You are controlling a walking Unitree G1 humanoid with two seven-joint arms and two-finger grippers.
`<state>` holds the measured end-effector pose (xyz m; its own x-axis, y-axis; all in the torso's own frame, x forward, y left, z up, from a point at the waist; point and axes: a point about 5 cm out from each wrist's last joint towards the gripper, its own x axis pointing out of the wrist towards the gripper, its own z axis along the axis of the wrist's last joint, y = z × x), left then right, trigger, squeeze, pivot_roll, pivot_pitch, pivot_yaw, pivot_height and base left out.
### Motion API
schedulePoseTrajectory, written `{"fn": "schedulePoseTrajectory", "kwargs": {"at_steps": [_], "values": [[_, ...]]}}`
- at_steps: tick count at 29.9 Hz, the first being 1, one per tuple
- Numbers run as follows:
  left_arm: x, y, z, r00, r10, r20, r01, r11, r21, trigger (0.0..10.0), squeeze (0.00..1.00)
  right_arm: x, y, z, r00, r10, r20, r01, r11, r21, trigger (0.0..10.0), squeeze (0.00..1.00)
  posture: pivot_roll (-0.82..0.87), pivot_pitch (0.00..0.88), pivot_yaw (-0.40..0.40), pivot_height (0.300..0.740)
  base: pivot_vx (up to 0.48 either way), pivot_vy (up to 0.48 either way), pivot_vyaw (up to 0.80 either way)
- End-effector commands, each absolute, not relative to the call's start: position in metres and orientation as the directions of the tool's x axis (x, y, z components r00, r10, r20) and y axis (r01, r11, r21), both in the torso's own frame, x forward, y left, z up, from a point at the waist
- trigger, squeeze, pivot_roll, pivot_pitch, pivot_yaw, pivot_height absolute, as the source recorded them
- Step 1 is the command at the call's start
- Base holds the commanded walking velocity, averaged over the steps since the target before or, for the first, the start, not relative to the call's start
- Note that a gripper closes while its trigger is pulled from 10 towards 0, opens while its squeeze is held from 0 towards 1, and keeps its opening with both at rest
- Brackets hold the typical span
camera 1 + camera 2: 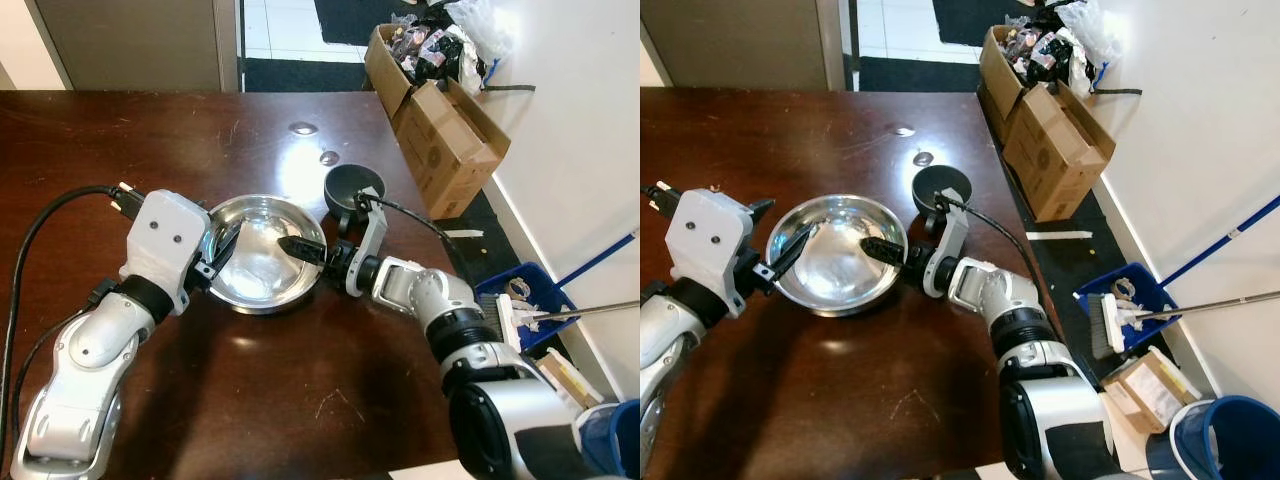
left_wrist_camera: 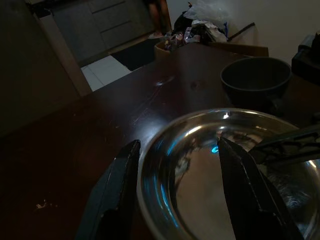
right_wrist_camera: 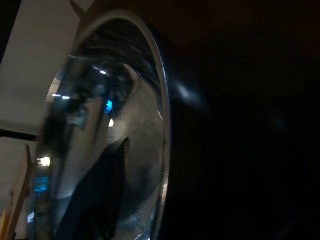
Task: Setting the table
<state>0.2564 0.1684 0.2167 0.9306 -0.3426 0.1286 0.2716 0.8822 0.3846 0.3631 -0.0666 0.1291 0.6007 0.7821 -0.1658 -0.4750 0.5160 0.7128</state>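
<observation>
The stainless steel bowl (image 1: 262, 256) sits upright on the dark wooden table (image 1: 120, 150), toward its right-hand side, with a smaller dark cup (image 1: 354, 187) just beyond it to the right. Both grippers meet at the steel bowl from opposite sides. The left gripper (image 1: 222, 252) straddles the bowl's left rim with its two black fingers spread — in the left wrist view one finger lies outside the wall and the other reaches over the shiny interior, neither plainly pressing the metal. The right gripper (image 1: 304, 250) comes in across the right rim, a black finger lying over the inside of the bowl; whether its fingers are parted or pinched on the rim cannot be told, since the right wrist view is dark and shows little beyond the rim (image 3: 162, 125) and one finger (image 3: 97, 195). On the floor past the table's right edge stand open cardboard boxes (image 1: 440, 120) and a blue bin (image 1: 530, 295).
</observation>
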Motion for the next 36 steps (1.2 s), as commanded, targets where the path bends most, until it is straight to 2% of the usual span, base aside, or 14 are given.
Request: {"fn": "schedulePoseTrajectory", "kwargs": {"at_steps": [1, 9, 28, 32, 33, 34, 35, 36], "values": [[0.255, 0.166, 0.213, 0.931, -0.347, 0.112, 0.284, 0.883, 0.374, 10.0, 0.00, 0.359, -0.071, 0.115, 0.609, 0.763, -0.215, -0.419, 0.540, 0.730, 0.0, 0.00, 0.10, 0.126, -0.051, 0.740, 0.000, 0.000, 0.00], [0.259, 0.163, 0.212, 0.929, -0.352, 0.113, 0.289, 0.883, 0.370, 10.0, 0.00, 0.361, -0.075, 0.118, 0.626, 0.758, -0.183, -0.415, 0.522, 0.745, 0.0, 0.00, 0.09, 0.119, -0.047, 0.740, 0.000, 0.000, 0.00], [0.269, 0.156, 0.208, 0.929, -0.348, 0.123, 0.285, 0.889, 0.357, 10.0, 0.00, 0.366, -0.086, 0.141, 0.710, 0.704, 0.012, -0.453, 0.443, 0.773, 0.0, 0.00, 0.04, 0.093, -0.039, 0.740, 0.000, 0.000, 0.00], [0.274, 0.159, 0.205, 0.950, -0.286, 0.126, 0.226, 0.907, 0.356, 10.0, 0.00, 0.365, -0.090, 0.165, 0.734, 0.668, 0.122, -0.540, 0.465, 0.702, 0.0, 0.00, 0.04, 0.093, -0.039, 0.740, 0.000, 0.000, 0.00], [0.279, 0.168, 0.206, 0.974, -0.174, 0.147, 0.129, 0.953, 0.274, 10.0, 0.00, 0.361, -0.094, 0.181, 0.765, 0.619, 0.176, -0.597, 0.580, 0.554, 0.0, 0.00, 0.02, 0.085, -0.024, 0.740, 0.000, 0.000, 0.00], [0.282, 0.172, 0.206, 0.980, -0.126, 0.151, 0.089, 0.969, 0.231, 10.0, 0.00, 0.358, -0.096, 0.187, 0.776, 0.599, 0.198, -0.607, 0.623, 0.494, 0.0, 0.00, 0.02, 0.083, -0.020, 0.740, 0.000, 0.000, 0.00], [0.282, 0.172, 0.206, 0.980, -0.126, 0.151, 0.089, 0.969, 0.231, 10.0, 0.00, 0.358, -0.096, 0.187, 0.776, 0.599, 0.198, -0.607, 0.623, 0.494, 0.0, 0.00, 0.02, 0.083, -0.020, 0.740, 0.000, 0.000, 0.00], [0.283, 0.178, 0.207, 0.986, -0.069, 0.154, 0.038, 0.981, 0.193, 10.0, 0.00, 0.355, -0.098, 0.194, 0.793, 0.565, 0.227, -0.601, 0.664, 0.445, 4.5, 0.00, 0.01, 0.082, -0.016, 0.740, 0.000, 0.000, 0.00]]}}
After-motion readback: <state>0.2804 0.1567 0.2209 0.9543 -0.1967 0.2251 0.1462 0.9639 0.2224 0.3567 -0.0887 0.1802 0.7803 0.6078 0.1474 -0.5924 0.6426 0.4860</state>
